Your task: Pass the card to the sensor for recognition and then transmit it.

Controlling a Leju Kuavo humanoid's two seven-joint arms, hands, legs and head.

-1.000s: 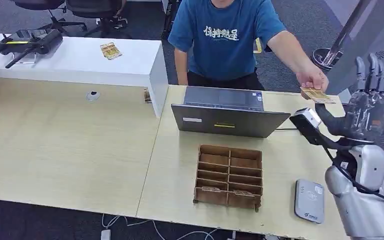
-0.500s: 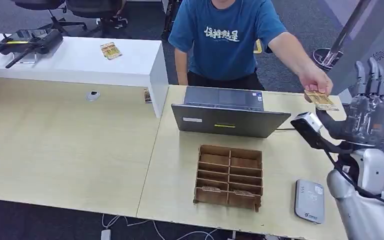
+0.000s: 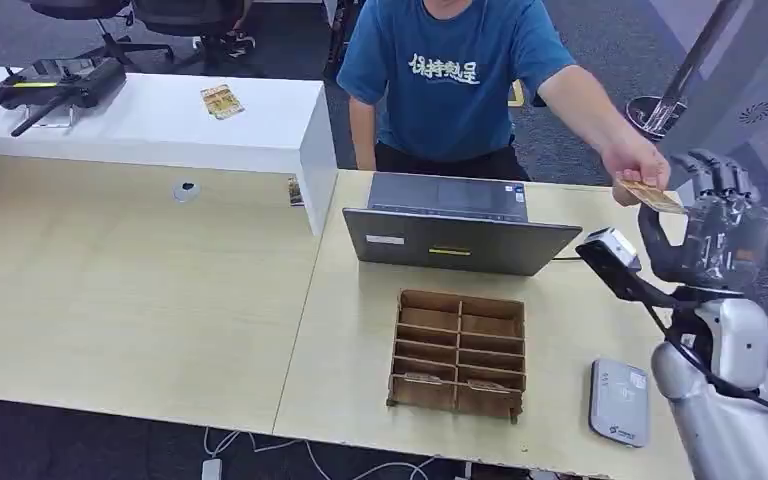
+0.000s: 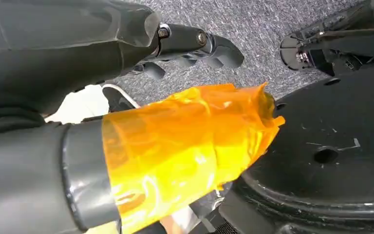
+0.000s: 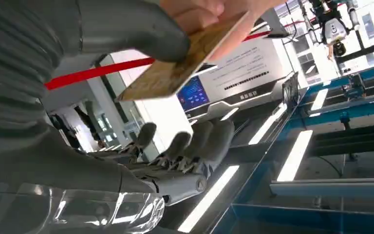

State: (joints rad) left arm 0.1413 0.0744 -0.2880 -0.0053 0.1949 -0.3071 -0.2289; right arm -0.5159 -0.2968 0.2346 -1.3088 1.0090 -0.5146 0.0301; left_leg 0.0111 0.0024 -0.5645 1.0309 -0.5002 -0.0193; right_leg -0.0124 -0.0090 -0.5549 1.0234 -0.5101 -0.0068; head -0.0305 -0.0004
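A person in a blue shirt holds out a tan card (image 3: 650, 195) at the table's far right. In the right wrist view the card (image 5: 175, 68) lies between my thumb and my fingers (image 5: 195, 141). The person's fingertips still pinch it. The thumb is at the card's face, and a gap separates the card from my fingers. My right hand (image 3: 715, 235) is raised beside the card, fingers curling forward, holding nothing. The grey card sensor (image 3: 619, 400) lies flat near the table's front right edge. My left hand (image 4: 190, 46) hangs low with loosely bent fingers and nothing in it.
An open laptop (image 3: 450, 225) stands between the person and a wooden divided box (image 3: 458, 352) with cards in its front slots. A white counter (image 3: 160, 120) at the back left carries a card and dark equipment. Bare tabletop (image 3: 120, 290) spreads to the left.
The person's hand has carried the card rightward to my right hand. My right fingers, upright before, have begun to bend toward the card, with a gap still between.
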